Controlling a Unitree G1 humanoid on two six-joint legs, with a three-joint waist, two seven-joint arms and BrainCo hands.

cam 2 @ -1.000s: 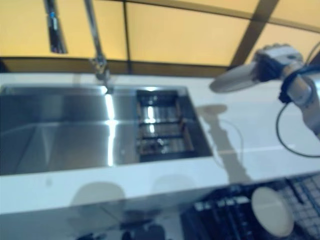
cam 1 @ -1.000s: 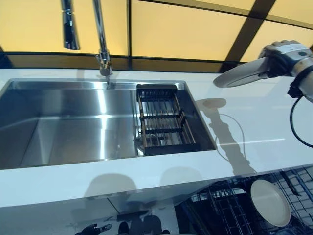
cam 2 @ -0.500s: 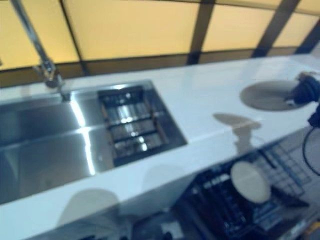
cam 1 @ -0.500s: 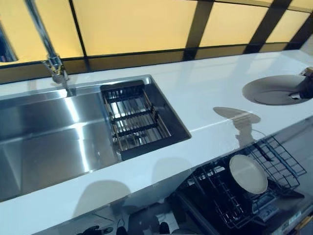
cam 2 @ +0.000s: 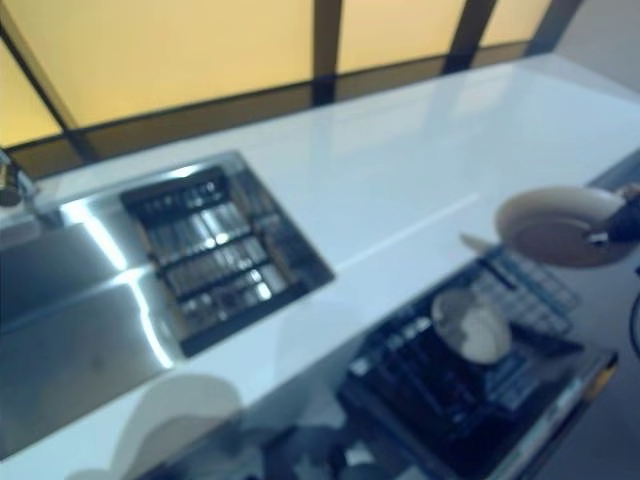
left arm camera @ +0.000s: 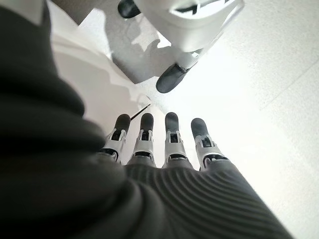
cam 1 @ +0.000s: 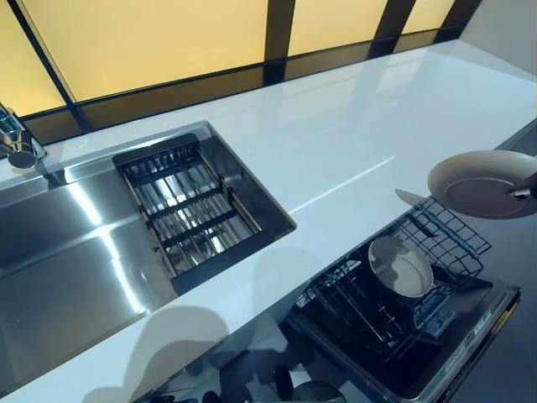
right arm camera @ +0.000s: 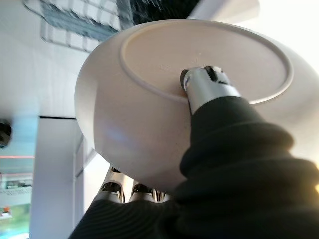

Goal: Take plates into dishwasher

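Note:
A beige plate (cam 1: 482, 183) hangs level at the far right, past the counter's front edge and above the right end of the open dishwasher's black wire rack (cam 1: 361, 306). My right hand (cam 1: 527, 191) is shut on it. In the right wrist view the thumb (right arm camera: 204, 84) presses on the plate's underside (right arm camera: 149, 94) while the fingers (right arm camera: 132, 191) reach under its rim. A second beige plate (cam 1: 401, 267) stands on edge in the rack. My left hand (left arm camera: 169, 144) hangs low at my side, fingers straight, holding nothing.
The white countertop (cam 1: 336, 134) runs across the view. A steel sink (cam 1: 67, 252) is set into it at the left, with a black drainer basket (cam 1: 189, 206) inside and the faucet's base (cam 1: 17, 147) behind. Yellow panels back the counter.
The camera has swung to the right, so the sink slid left. My right hand has carried the plate from above the counter out past its front edge, over the dishwasher rack.

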